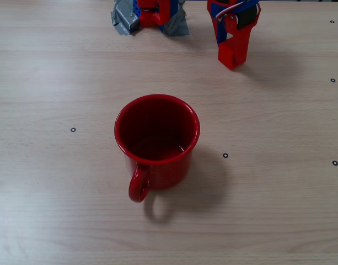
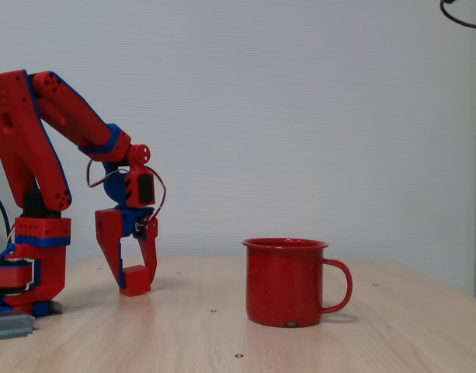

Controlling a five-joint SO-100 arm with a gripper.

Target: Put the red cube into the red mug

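Observation:
The red mug [image 1: 156, 144] stands upright in the middle of the table with its handle toward the camera; in a fixed view the red mug [image 2: 286, 281] has its handle on the right. The red cube [image 1: 232, 57] sits at the back right, pinched between the fingers of my gripper [image 1: 232, 53]. From the side, the red cube [image 2: 135, 281] is at or just above the tabletop, well left of the mug. The gripper [image 2: 135, 277] points down and is shut on the cube. The inside of the mug holds nothing.
The arm's base [image 1: 149, 16] sits at the back edge, fixed with grey tape [image 1: 123, 22]. Small black dots [image 1: 73, 130] mark the wooden table. A wide strip of bare table separates gripper and mug.

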